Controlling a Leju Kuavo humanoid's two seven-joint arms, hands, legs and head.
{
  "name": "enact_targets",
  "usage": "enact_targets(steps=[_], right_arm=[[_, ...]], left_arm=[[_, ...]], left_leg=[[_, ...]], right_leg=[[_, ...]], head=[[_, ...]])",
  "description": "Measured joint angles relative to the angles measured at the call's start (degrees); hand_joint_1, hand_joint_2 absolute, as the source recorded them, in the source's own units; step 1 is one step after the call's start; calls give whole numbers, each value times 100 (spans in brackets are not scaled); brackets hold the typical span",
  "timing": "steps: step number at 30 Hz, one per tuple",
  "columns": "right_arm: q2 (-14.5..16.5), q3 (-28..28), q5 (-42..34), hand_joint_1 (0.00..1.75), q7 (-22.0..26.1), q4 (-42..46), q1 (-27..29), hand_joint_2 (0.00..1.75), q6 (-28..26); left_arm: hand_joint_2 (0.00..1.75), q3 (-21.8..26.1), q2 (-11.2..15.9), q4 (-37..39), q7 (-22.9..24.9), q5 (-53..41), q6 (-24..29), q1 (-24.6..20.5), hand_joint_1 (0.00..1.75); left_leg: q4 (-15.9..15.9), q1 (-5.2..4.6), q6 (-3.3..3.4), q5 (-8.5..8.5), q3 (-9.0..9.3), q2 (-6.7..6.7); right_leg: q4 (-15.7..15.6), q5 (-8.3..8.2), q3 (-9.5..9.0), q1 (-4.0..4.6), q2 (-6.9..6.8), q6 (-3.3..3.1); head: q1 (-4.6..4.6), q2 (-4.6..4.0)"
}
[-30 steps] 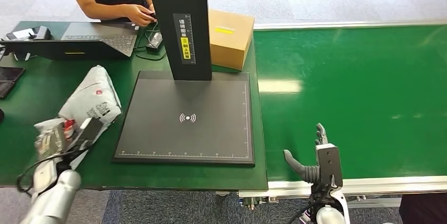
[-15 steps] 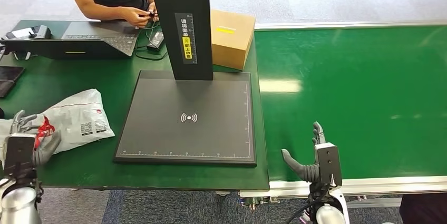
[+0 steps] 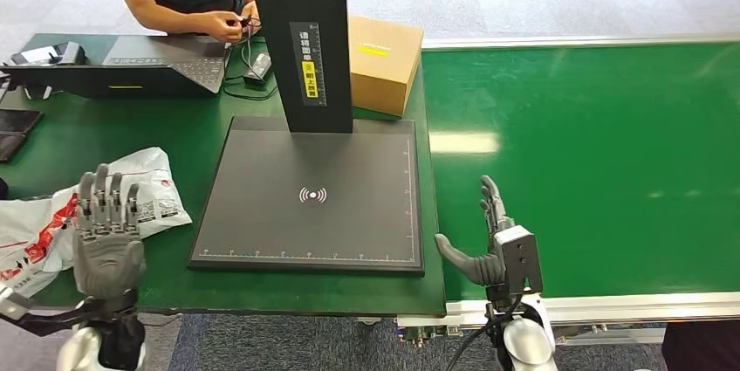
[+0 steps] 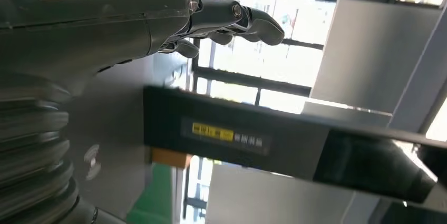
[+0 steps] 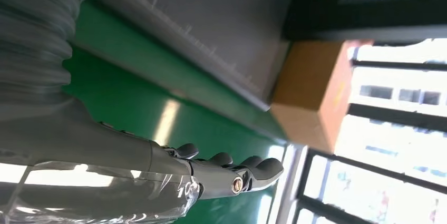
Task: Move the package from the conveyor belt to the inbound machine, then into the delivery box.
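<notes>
The scanner base (image 3: 307,198) sits flat and bare, open green belt (image 3: 593,161) along its right edge. One white package (image 3: 131,201) lies just off the base's left edge, one cardboard box (image 3: 382,61) behind its far right corner. Left hand (image 3: 106,230) is raised, fingers straight and apart, holding nothing, package beside its fingertips. Right hand (image 3: 490,244) is spread and empty near the base's front right corner
</notes>
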State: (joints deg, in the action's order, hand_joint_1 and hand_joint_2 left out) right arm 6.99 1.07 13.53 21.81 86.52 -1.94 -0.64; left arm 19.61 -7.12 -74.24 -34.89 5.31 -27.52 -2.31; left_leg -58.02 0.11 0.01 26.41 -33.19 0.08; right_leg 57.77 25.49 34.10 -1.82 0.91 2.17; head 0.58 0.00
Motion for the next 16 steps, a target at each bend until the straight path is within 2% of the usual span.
enact_targets(steps=[4, 9, 13, 16], right_arm=[[-4, 230, -156, 0, 258, -80, -203, 175, 341], [-7, 481, -109, 0, 467, -299, -493, 175, 488], [-9, 571, -21, 0, 570, -424, -643, 175, 455], [-11, 571, 26, 0, 608, -468, -683, 175, 428]], left_arm=[[175, -623, -181, -11, 129, 67, -124, 25, 0], [175, -1344, -375, 65, 161, -40, -112, 38, 0], [175, -1792, -392, 151, 61, -389, 154, 31, 0], [175, -1928, -392, 189, 21, -475, 308, 29, 0]], left_leg=[[-1, 0, 1, -1, -1, -2], [-2, 0, 4, -3, -2, -2], [-2, 0, 4, -3, -2, -2], [-1, 0, 3, -3, -2, -2]], right_leg=[[0, -3, -1, -1, 0, 4], [0, -5, -1, -1, 0, 6], [0, -5, 0, 0, 0, 6], [0, -4, 1, 0, 0, 5]], head=[[1, 0], [-1, 0], [1, 0], [1, 0]])
